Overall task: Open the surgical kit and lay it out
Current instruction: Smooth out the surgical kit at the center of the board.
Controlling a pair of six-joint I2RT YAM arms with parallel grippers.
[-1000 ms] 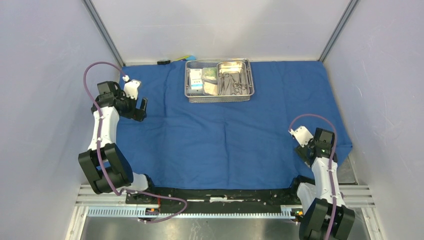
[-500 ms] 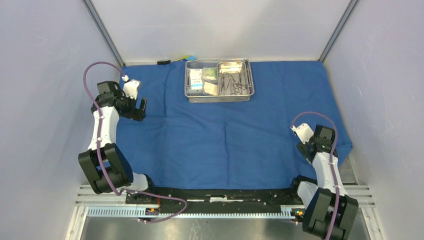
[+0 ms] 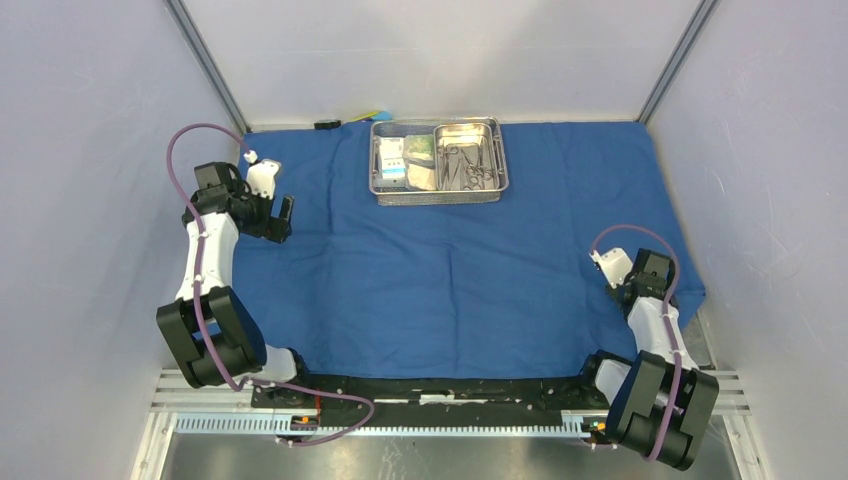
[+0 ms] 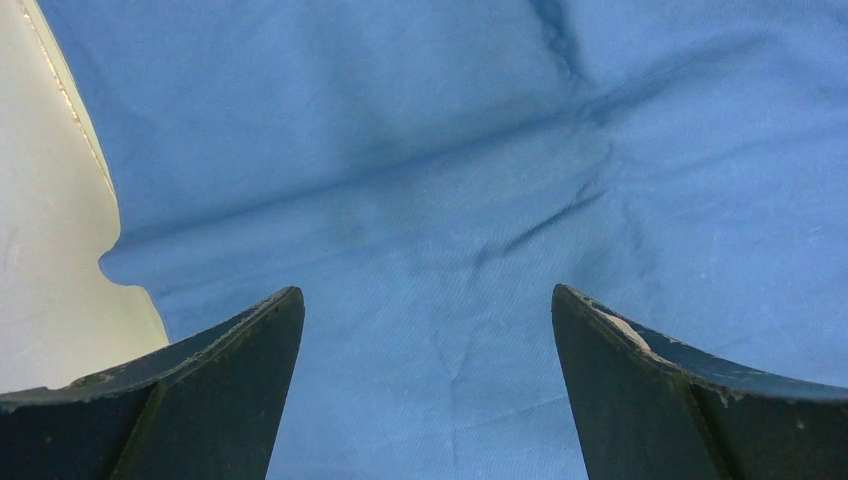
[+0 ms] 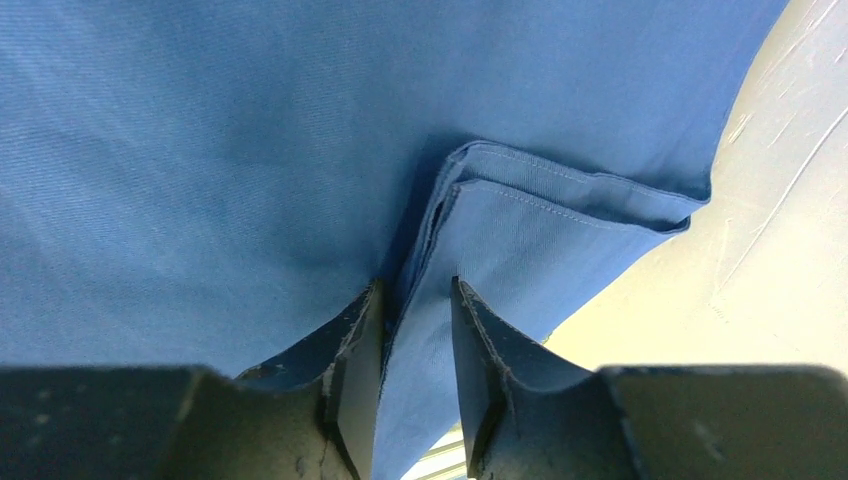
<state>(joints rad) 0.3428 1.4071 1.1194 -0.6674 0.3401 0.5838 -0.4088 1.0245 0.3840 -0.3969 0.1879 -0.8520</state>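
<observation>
A blue cloth (image 3: 450,270) lies spread flat over most of the counter (image 5: 780,250). A wire tray (image 3: 440,198) sits on it at the middle of the far edge. Inside the tray, a steel pan (image 3: 460,135) fills the right half. The left hand (image 4: 425,330) hangs wide open over the cloth's left edge. The right hand (image 5: 415,330) is closing on a fold of cloth at its right edge, near the front corner. Packets (image 3: 405,160) fill the tray's left half, and scissors-like tools (image 3: 465,168) lie in the pan.
</observation>
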